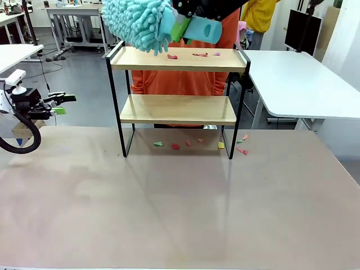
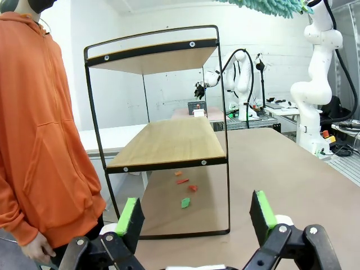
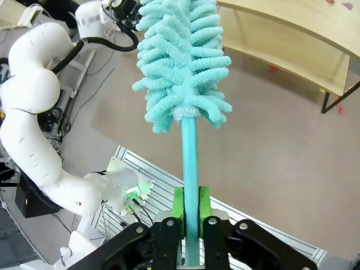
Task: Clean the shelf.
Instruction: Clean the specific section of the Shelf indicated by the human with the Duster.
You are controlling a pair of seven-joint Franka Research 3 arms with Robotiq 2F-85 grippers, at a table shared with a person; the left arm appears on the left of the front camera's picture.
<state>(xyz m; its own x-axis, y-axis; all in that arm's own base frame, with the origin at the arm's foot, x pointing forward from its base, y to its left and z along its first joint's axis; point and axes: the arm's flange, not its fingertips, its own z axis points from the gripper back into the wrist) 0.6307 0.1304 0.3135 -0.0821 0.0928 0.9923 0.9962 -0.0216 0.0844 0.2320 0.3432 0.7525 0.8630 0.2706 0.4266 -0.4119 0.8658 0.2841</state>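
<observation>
The shelf [image 1: 177, 109] stands at the far middle of the table, a two-tier rack of light boards in a black frame. Small coloured scraps [image 1: 172, 56] lie on its top board, and more scraps [image 1: 175, 145] lie on the table under it. My right gripper [image 1: 183, 28] hangs above the top board's middle, shut on the handle of a fluffy turquoise duster [image 1: 138, 22]. In the right wrist view the duster [image 3: 183, 62] points away from the right gripper [image 3: 191, 211], with the shelf [image 3: 292, 39] beyond. My left gripper [image 2: 197, 216] is open, facing the shelf [image 2: 163, 140] end-on from the table's left.
A person in an orange hoodie [image 2: 34, 124] stands behind the shelf, hand hanging low. My left gripper [image 1: 59, 104] hovers off the table's left edge. A white table [image 1: 298, 79] stands at the back right. The brown tabletop [image 1: 180, 208] lies bare in front.
</observation>
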